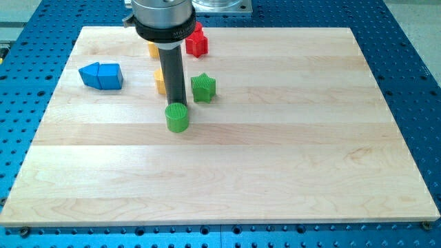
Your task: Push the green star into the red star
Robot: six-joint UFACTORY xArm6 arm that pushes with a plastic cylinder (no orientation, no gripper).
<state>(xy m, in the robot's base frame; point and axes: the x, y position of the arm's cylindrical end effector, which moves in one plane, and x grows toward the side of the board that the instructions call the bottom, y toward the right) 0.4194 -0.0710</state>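
Green star sits just right of my tip.

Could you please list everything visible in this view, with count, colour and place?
wooden board: 1, light wood, centre, on a blue perforated table.
green star block: 1, green, upper middle, right of the rod.
green cylinder block: 1, green, just below the rod.
red star block: 1, red, near the top edge.
blue blocks: 2, blue, upper left; a triangular one and a cube-like one, touching.
yellow blocks: 2 partly hidden pieces, yellow, behind the rod; shapes unclear.
my tip: 1, dark rod end, at the cylinder's top edge, left of the green star.
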